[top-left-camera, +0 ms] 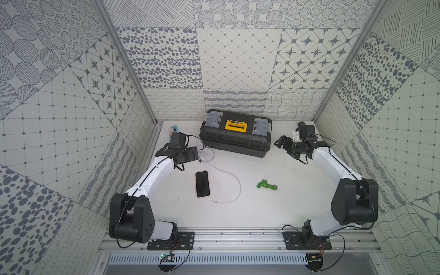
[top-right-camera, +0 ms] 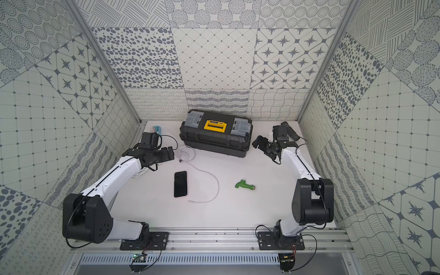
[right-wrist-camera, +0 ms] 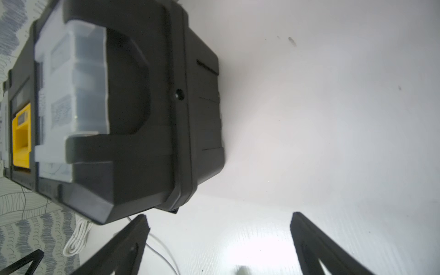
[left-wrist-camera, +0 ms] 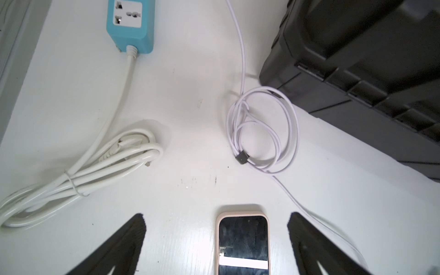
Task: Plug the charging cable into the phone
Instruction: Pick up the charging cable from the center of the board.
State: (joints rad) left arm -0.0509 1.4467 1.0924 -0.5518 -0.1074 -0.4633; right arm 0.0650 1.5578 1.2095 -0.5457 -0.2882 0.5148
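A flat smartphone with a glossy black screen and a pale pinkish rim lies face up on the white tabletop, left of centre and nearer the left arm. The long thin white charging cable sits in a loose coil just past the phone's far end, close to the front left corner of a black plastic toolbox with a yellow latch. From the coil it sweeps in a wide arc around the phone's right side. Its slim free end lies on the tabletop just beside the phone's near corner, not plugged in.

The left gripper hangs over the tabletop above the phone's far end, its jaws spread wide and grasping nothing. Beneath that arm lie a light blue power strip and its thicker white cord, bundled up.

The right gripper is off by the toolbox's right end, well apart from the phone, likewise spread wide and empty. A small green plastic piece lies alone right of centre.
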